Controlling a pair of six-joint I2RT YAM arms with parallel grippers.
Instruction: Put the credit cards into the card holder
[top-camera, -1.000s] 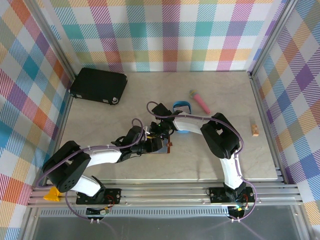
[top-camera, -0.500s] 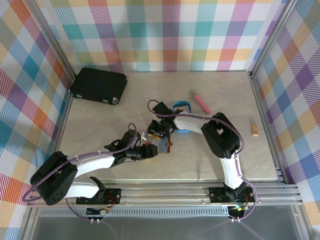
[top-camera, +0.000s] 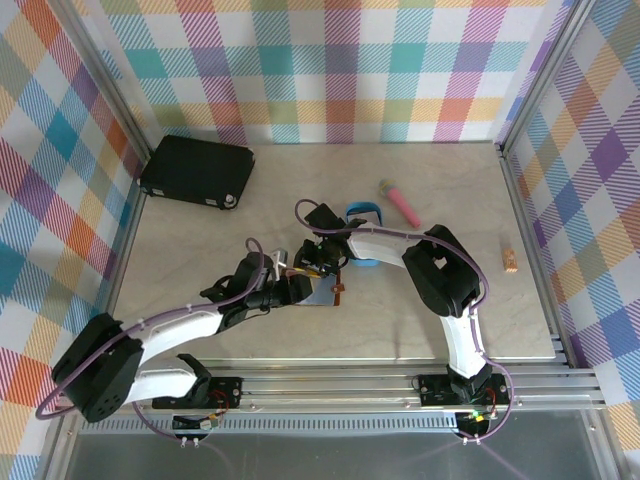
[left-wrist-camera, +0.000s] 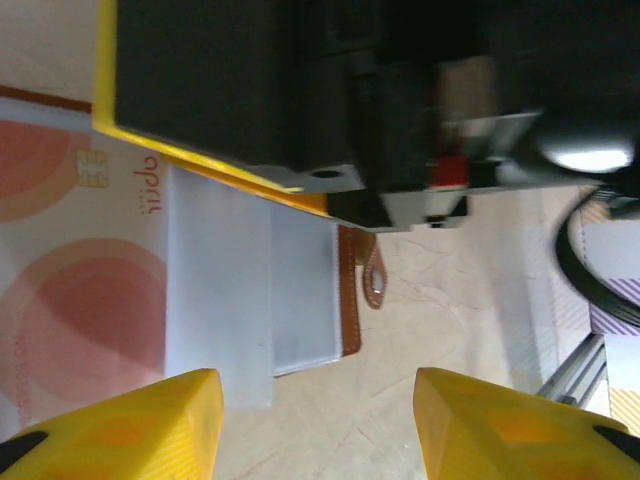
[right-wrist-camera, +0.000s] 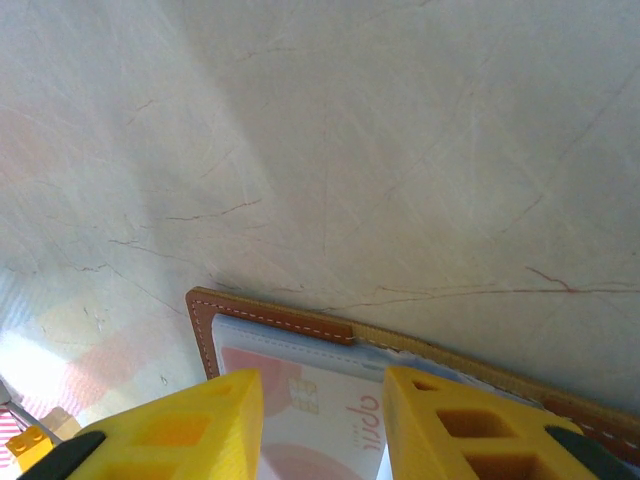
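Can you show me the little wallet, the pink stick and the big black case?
wallet (left-wrist-camera: 240, 290): left wrist view, on its pale blue-grey inside pocket.
pink stick (top-camera: 402, 205): top view, on the middle of its pink shaft.
black case (top-camera: 197, 170): top view, on the middle of its flat top.

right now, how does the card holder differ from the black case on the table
The card holder is small; the black case is far larger. The card holder lies open, brown-edged with a pale blue-grey inside and a red-circled card showing in it; the black case is closed and plain black. The card holder sits mid-table; the black case lies at the far left corner. Both lie flat on the table.
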